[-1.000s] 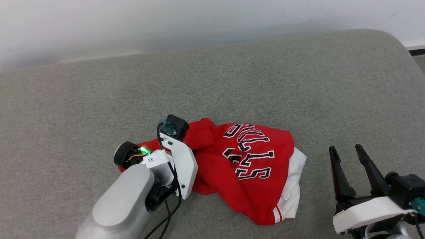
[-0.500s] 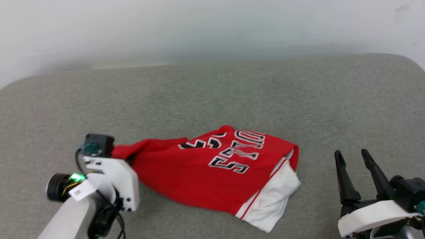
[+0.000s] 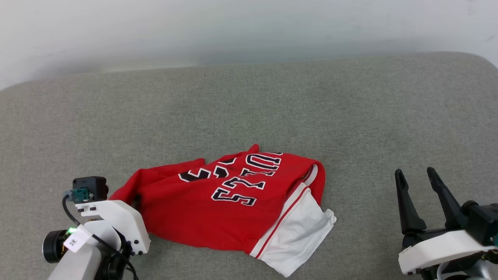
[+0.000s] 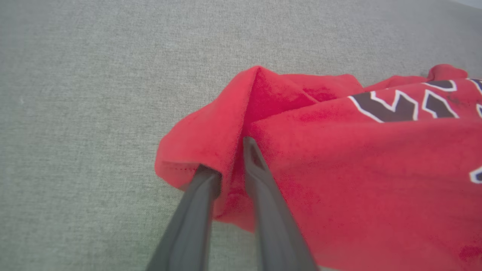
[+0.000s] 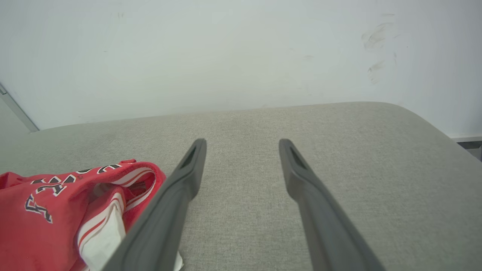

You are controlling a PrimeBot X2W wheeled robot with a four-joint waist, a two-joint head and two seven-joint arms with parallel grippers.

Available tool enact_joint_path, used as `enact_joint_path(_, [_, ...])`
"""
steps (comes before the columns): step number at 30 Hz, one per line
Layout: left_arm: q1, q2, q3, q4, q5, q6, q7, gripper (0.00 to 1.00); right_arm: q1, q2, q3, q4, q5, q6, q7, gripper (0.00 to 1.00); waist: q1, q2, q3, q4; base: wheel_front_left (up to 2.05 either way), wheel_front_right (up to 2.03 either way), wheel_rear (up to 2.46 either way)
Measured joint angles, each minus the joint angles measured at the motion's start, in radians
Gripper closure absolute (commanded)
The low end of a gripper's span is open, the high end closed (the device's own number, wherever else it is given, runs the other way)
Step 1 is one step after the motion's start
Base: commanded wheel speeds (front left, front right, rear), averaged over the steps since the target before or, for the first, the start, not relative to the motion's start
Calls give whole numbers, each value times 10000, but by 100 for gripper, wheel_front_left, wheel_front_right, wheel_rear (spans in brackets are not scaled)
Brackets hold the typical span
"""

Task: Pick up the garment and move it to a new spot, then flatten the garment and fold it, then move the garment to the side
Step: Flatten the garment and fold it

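The left gripper point(image 4: 229, 158) was slightly open around a red fold of the garment point(image 3: 218, 210), which lay crumpled on the grey cushion point(image 3: 249, 97), its black lettering upside down and partly folded. The right gripper point(image 3: 414, 171) sat spread, clear of it; its wrist view showed the striped trim point(image 5: 131, 177).

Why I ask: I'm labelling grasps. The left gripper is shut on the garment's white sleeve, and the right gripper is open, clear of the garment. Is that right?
Not quite. The left gripper is slightly open around a red fold of the garment, not shut on its white sleeve, as the left wrist view shows. The rest holds: the right gripper is open, clear of the garment.
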Motion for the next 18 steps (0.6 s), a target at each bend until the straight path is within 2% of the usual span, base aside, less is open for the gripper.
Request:
enact_joint_path(9, [310,-316,15,-71,533,198,-1850,0,139,0,-54,-8,-73,0,157,0,-1,0,-587,24,0,0,0])
enact_joint_path(13, [493,-355,10,-502,1104,472,-3093,0,288,0,-71,-65,-104,0,249,0,-1,0,-935,85,0,0,0])
enact_joint_path(18, [728,-548,-46,-1085,1503,713,-4155,0,434,2,-52,-153,-150,0,353,0,-2,0,-1266,168,0,0,0])
